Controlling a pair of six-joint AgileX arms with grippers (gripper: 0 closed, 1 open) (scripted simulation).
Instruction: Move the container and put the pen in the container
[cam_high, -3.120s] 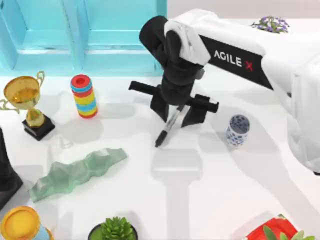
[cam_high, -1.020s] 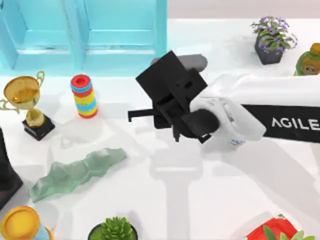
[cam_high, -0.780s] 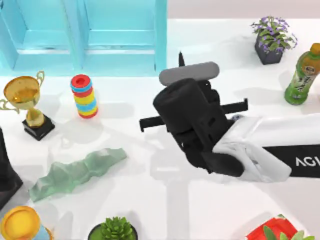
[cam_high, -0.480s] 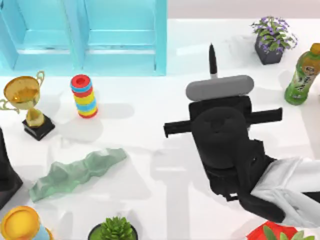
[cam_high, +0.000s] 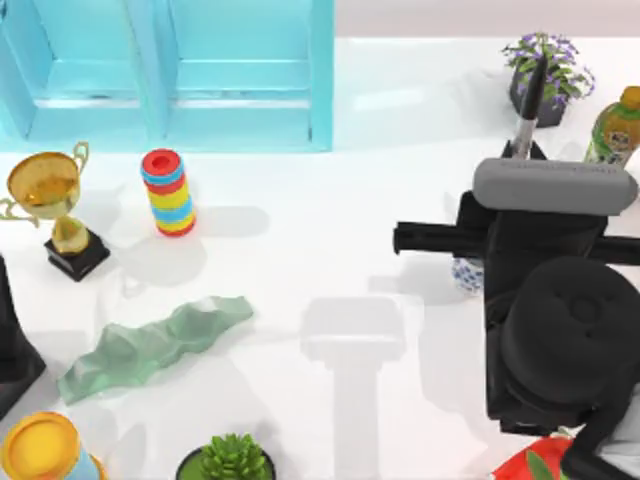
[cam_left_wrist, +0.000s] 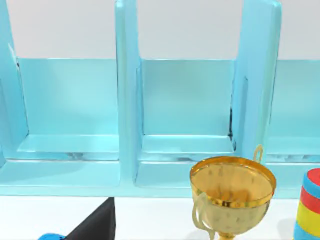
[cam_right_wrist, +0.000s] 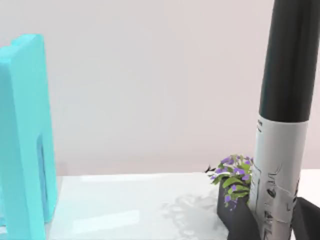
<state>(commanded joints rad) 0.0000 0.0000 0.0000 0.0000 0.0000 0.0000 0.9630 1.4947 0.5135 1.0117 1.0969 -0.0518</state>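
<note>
The right gripper (cam_high: 522, 150) is positioned over the right part of the tabletop (cam_high: 330, 250), with its jaws clamped on the pen (cam_high: 527, 105). The pen projects out of the gripper toward the far edge of the tabletop, its dark tip overlapping the potted purple flower (cam_high: 545, 60). In the right wrist view the pen (cam_right_wrist: 280, 125) stands upright between the gripper fingers (cam_right_wrist: 240, 220): glossy black upper barrel, pale grey-white label band below it carrying dark print too small to read.

The container (cam_high: 466, 274), a small white cylinder with blue floral pattern, stands on the tabletop directly beneath the gripper body, mostly covered by the black wrist housing; only its left wall is exposed. A green bottle (cam_high: 612, 125) with a yellow cap stands just right of the gripper, close to the right tabletop edge. A red packet with green leaves (cam_high: 535, 462) lies at the near edge beneath the arm.

To the left of the gripper the white tabletop is open across its centre. Further left are a stack of coloured rings (cam_high: 168, 192), a gold trophy (cam_high: 50, 200) on a black base, a pale green faceted slab (cam_high: 150, 345), a succulent (cam_high: 228, 460) and a yellow-rimmed cup (cam_high: 45, 450). A turquoise shelf unit (cam_high: 170, 70) occupies the far left edge.

The left arm (cam_high: 12, 345) is parked at the left tabletop edge; whether its gripper is open cannot be determined.
</note>
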